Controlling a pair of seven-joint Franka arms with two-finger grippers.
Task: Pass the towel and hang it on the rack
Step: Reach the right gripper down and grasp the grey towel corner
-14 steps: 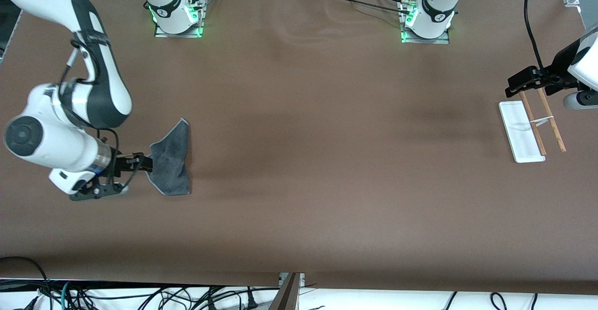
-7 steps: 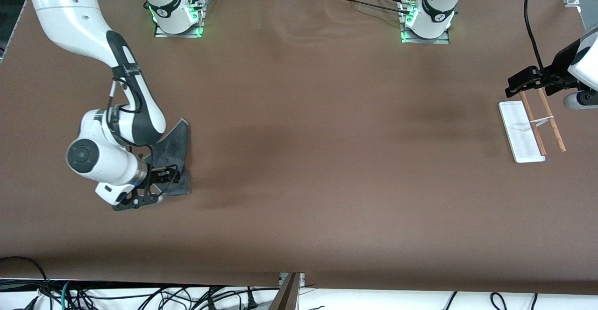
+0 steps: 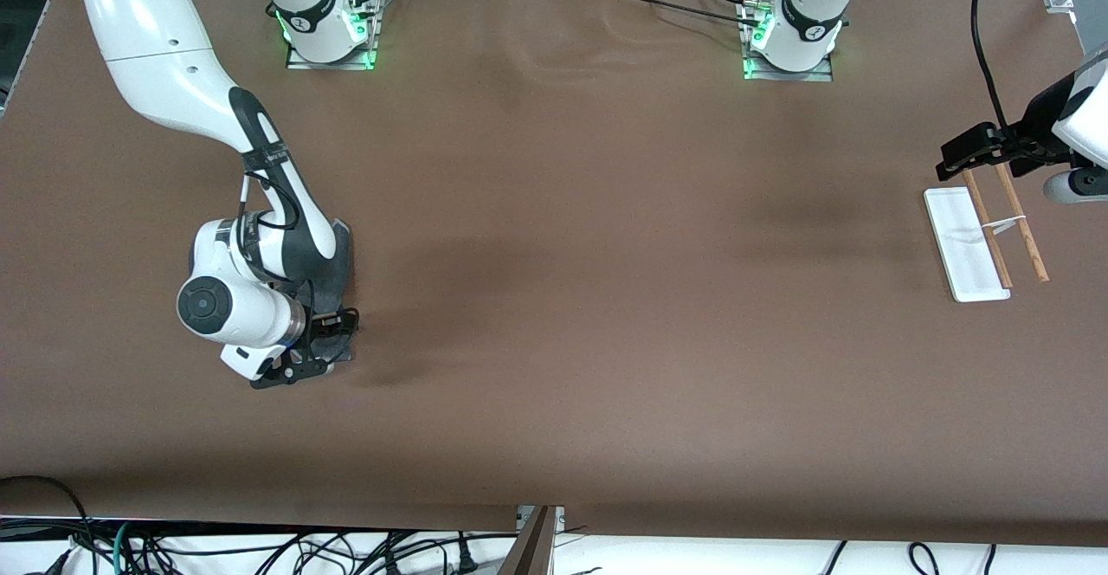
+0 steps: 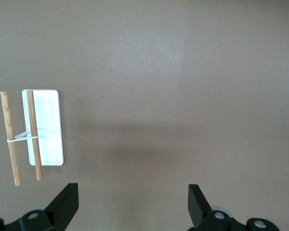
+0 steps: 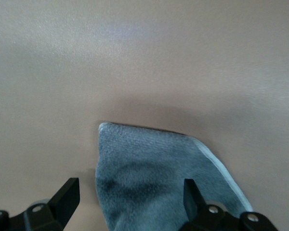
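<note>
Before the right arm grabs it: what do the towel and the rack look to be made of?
Towel: soft dark grey cloth, likely microfibre; fuzzy nap, paler stitched edge, lying rumpled. Rack: flat white base, smooth, probably plastic; two thin brown rods with visible grain, apparently unfinished wood.

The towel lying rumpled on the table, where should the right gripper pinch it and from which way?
Pinch the towel by its raised body between the fingers, coming straight down. It lies rumpled, so a raised hump offers purchase. The right gripper hovers open over it already.
</note>
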